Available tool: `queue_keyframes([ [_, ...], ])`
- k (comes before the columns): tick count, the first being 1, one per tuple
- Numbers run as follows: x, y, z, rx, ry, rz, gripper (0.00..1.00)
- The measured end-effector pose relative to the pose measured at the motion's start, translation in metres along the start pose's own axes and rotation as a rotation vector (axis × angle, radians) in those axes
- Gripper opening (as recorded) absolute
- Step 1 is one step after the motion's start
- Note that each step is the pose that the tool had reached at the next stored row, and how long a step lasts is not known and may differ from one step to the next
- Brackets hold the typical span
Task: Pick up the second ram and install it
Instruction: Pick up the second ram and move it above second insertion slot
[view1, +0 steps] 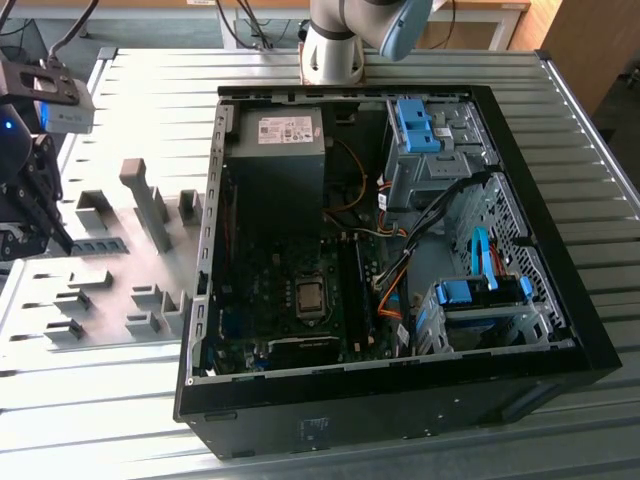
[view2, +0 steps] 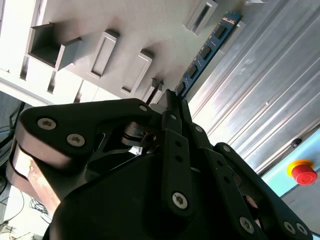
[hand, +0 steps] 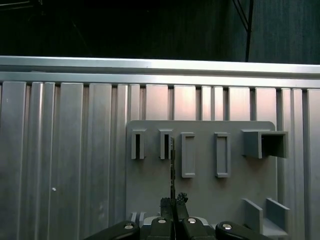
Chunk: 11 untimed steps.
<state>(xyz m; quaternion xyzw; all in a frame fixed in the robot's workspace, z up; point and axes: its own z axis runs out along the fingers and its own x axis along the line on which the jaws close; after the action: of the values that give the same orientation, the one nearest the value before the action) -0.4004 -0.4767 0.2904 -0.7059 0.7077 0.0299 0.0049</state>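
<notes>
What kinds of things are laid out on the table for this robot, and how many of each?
Computer case: 1
Ram: 1
Holder plate: 1
Total: 3

The ribbed metal table (view1: 150, 90) carries an open black computer case (view1: 380, 425) on the exterior view's right. A grey plate (view1: 115, 275) of holder blocks lies just beside it.
</notes>
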Motion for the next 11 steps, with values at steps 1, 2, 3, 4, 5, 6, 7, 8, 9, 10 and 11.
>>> queue_keyframes([
  [1, 0.0, 0.0, -0.0007, 0.0, 0.0, 0.0, 0.14],
  [2, -0.0001, 0.0, -0.0014, 0.0, 0.0, 0.0, 0.14],
  [3, -0.0001, 0.0001, -0.0021, 0.0, 0.0, 0.0, 0.14],
  [4, -0.0001, 0.0001, -0.0028, 0.0, 0.0, 0.0, 0.14],
  [5, -0.0002, 0.0001, -0.0035, 0.0, 0.0, 0.0, 0.14],
  [6, -0.0002, 0.0001, -0.0041, 0.0, -0.0001, 0.0, 0.14],
  [7, -0.0002, 0.0002, -0.0048, 0.0, -0.0001, 0.0, 0.14],
  [8, -0.0003, 0.0002, -0.0055, 0.0, 0.0, 0.0, 0.14],
  [9, -0.0003, 0.0002, -0.0061, 0.0001, 0.0, 0.0, 0.14],
  [10, -0.0003, 0.0002, -0.0069, 0.0, 0.0, 0.0, 0.14],
  [11, -0.0004, 0.0003, -0.0076, 0.0, 0.0, 0.0, 0.14],
])
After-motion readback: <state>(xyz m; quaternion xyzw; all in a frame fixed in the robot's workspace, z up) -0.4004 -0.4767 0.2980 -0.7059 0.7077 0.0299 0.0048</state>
